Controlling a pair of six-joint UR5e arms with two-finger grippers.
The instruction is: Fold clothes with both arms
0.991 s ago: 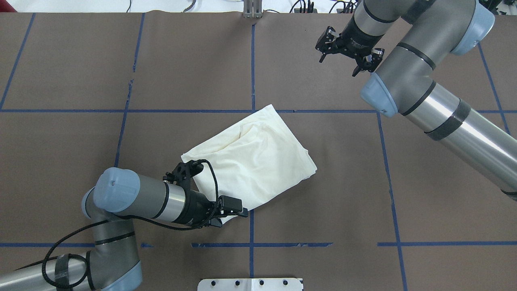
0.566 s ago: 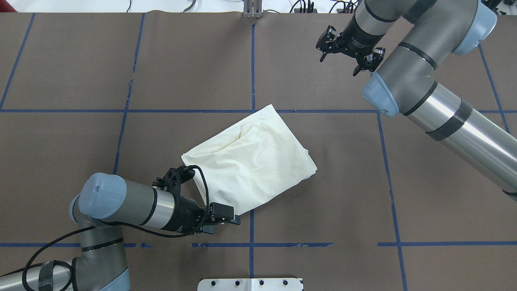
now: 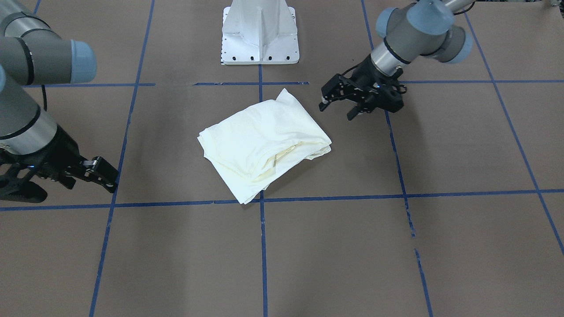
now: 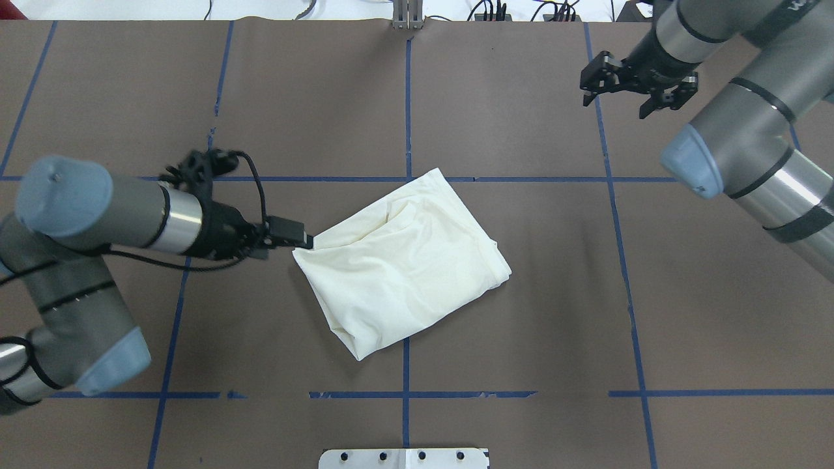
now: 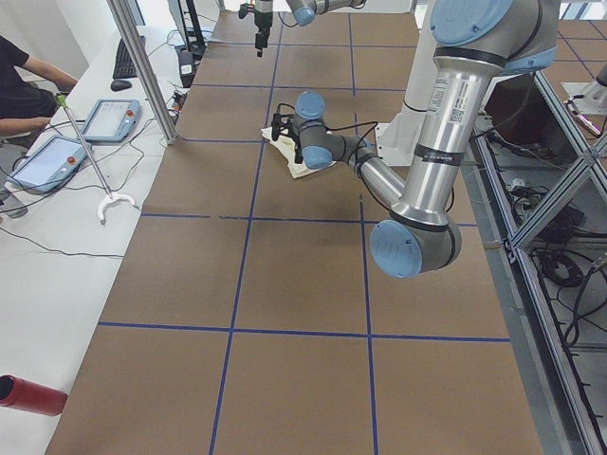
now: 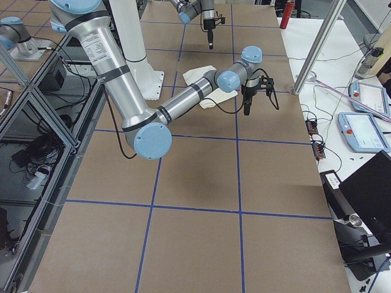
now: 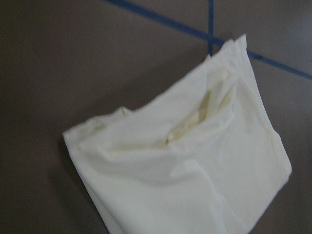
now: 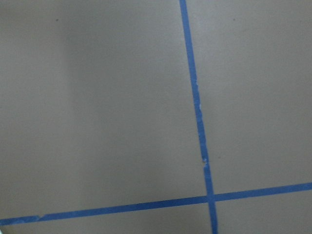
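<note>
Just ahead of our white metal pedestal plate [image 4: 404, 458], a folded cream fabric T-shirt [image 4: 404, 267] lies flat on the brown paper-covered table [image 4: 521, 326]. It forms a rough tilted rectangle, plain side up. One corner reaches a crossing of the blue tape lines [image 4: 406, 98] that grid the table.

Our grey-and-silver left arm [image 4: 104, 212] ends in a black two-finger left gripper [image 3: 338, 110]. Its fingers are spread apart and hold nothing. The shirt sits just in front of these fingertips, its nearest corner close beside them. The front-facing view shows a strip of bare table between the two, so they are not touching. The left wrist camera looks down on the shirt's layered edges and a soft crease.

Farther off, our grey-and-silver right arm [image 4: 749, 150] carries a black two-finger right gripper [image 4: 616, 104]. Its fingers are also spread and empty. The shirt lies well apart from this gripper, back toward us and off to its left. The right wrist camera shows only brown table and a tape crossing.
</note>
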